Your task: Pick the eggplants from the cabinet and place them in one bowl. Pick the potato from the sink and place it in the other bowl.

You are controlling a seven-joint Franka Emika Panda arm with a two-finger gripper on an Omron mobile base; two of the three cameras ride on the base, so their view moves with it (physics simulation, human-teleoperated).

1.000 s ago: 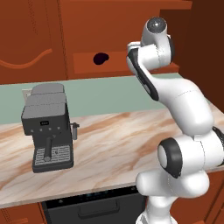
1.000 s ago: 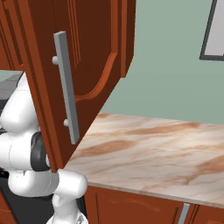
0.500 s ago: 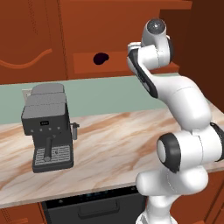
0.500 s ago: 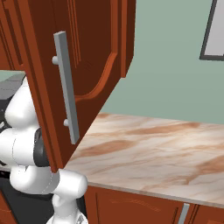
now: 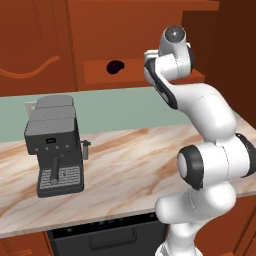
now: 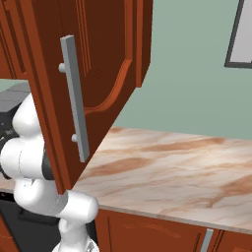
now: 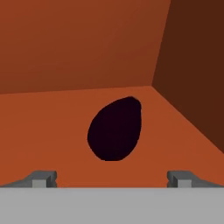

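A dark purple-black eggplant lies on the reddish-brown shelf of the cabinet, close to its right inner corner. My gripper is open just in front of it, fingertips spread wider than the eggplant and not touching it. In the left base view the arm reaches up into the shelf niche of the cabinet, where an eggplant shows as a dark blob left of the wrist. The bowls, the sink and the potato are out of view.
A dark grey coffee machine stands on the marble counter at the left. The open cabinet door with its grey bar handle hangs over the counter beside the arm. A dark appliance front sits below the counter.
The arm's lower joints have shifted slightly. The eggplant in the niche has not moved and the jaws stay open.
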